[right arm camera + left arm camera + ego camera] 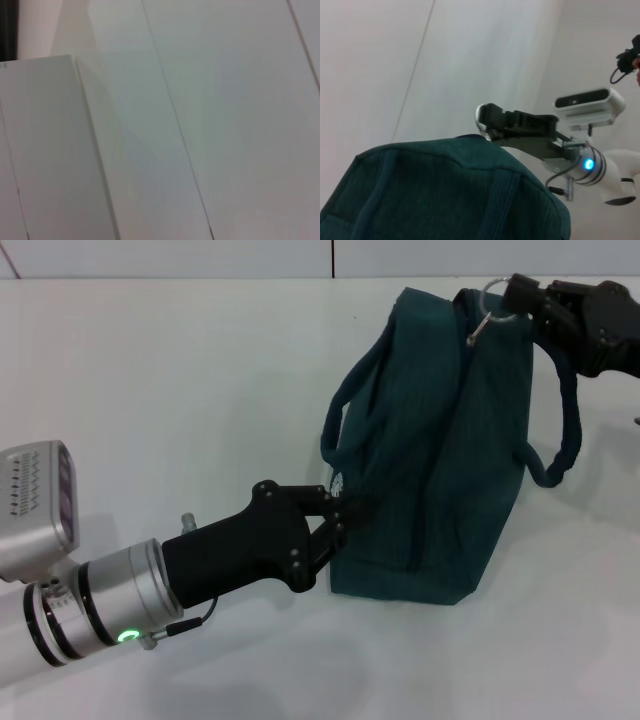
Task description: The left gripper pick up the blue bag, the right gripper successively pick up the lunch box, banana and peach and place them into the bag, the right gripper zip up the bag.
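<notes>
1 blue bag (440, 490), 2 hands on it

A dark teal-blue boxy bag (440, 470) of matt woven cloth, faintly ribbed, stands on a smooth white table (150, 390) with a dull sheen. Its two loop handles (560, 430) look like thick twisted cord of the same cloth. A thin ring pull (488, 302) of bright silver metal glints at the zipper. The left gripper (345, 515) is matt black plastic on a brushed silver metal wrist. The right gripper (520, 300) shows the same matt black plastic.
</notes>
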Robot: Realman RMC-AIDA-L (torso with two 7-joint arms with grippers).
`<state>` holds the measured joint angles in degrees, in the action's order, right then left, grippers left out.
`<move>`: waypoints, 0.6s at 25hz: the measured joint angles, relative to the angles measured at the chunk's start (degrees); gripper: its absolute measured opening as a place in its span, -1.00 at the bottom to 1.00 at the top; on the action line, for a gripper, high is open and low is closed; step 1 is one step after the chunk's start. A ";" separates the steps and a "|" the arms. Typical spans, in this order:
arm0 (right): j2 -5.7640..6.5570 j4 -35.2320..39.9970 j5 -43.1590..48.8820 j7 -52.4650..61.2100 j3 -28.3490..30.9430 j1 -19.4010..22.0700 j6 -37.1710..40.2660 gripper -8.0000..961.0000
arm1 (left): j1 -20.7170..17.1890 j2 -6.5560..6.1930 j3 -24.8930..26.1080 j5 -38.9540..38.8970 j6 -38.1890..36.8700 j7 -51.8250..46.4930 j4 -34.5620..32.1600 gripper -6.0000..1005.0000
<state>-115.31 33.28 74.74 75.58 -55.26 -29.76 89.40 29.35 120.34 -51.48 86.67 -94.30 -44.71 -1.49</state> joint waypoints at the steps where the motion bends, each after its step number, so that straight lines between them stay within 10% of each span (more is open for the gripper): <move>1: 0.04 -0.22 -0.10 -0.07 0.16 0.07 -0.25 -0.90 | 0.00 -0.03 -0.20 0.01 -0.08 -0.04 -0.06 -0.85; 15: -0.12 -2.17 0.67 -1.01 -2.10 0.40 2.54 -0.89 | 1.29 0.08 0.32 -3.68 -3.05 -1.27 -0.25 -0.57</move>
<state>-115.43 31.11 75.41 74.56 -57.36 -29.36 91.94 30.64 120.41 -51.16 82.99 -97.35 -45.98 -1.74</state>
